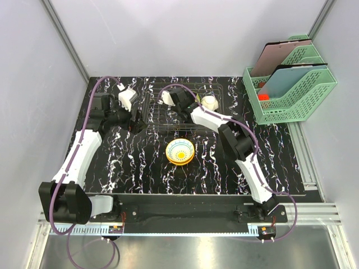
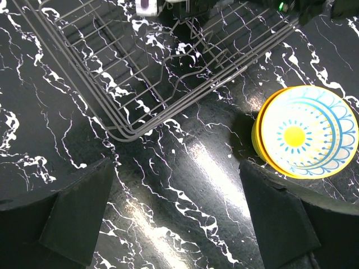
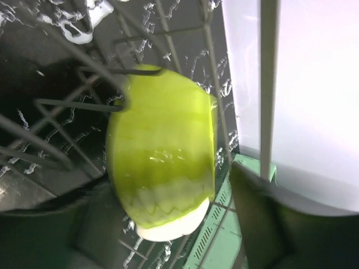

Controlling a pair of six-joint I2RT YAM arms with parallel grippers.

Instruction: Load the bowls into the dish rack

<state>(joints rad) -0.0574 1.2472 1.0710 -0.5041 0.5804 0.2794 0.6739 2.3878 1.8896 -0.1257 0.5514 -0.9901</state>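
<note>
- The lime green bowl (image 3: 162,162) stands on edge among the wires of the dish rack (image 1: 162,115), which sits at the middle of the worktop's (image 1: 129,168) far edge.
- The bowl looks like light, stiff plastic with a glossy, slippery wall. It is unlikely to break, but it could easily skid or roll if released crooked.
- The rim is the best hold, with one finger inside and one outside, because the rounded wall gives the pads little to bite on.
- The right gripper (image 3: 162,190) has its jaws wide on either side of this bowl, and a gap shows on one side, so it does not look clamped.
- The right arm reaches from the near edge far forward over the rack, with its wrist turned down into the wires.
- A white bowl (image 1: 208,102) sits toward the rack's right end.
- A patterned bowl (image 2: 308,131), apparently nested in a yellow bowl (image 2: 259,137), waits at the centre of the worktop, just on the near side of the rack.
- The left gripper (image 2: 179,224) hovers well up by the rack's near left corner, with its jaws wide and nothing between them. The left arm is stretched along the left edge.
</note>
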